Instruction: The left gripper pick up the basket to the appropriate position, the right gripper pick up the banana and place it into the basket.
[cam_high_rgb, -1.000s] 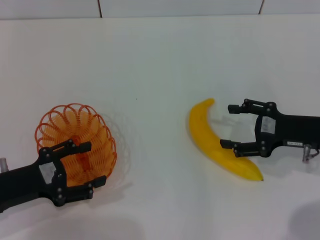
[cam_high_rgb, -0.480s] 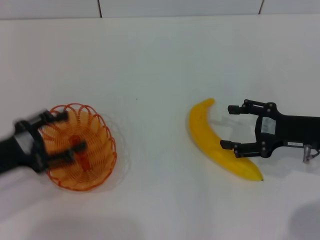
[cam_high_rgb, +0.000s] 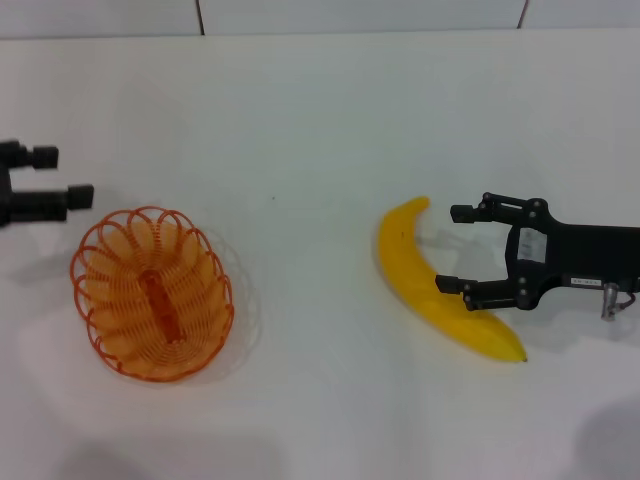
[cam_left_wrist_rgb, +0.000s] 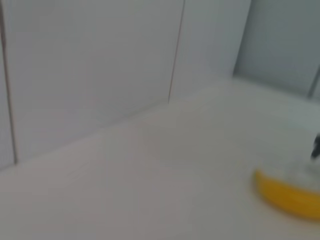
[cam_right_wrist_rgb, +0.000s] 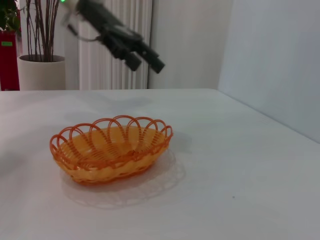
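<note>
White tabletop (cam_high_rgb: 320, 120): left claw (cam_high_rgb: 55, 178) spread, lifted off basket (cam_high_rgb: 152, 293), now behind it; basket placed. Right claw (cam_high_rgb: 452, 248) spread above and beside banana (cam_high_rgb: 432, 292), grasp next.

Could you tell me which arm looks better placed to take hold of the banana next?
The right. Its black two-fingered pincer is open, fingers raised just beside the curved yellow banana on the white table. The left pincer hangs raised beyond the empty orange wire basket, far from the fruit.
</note>
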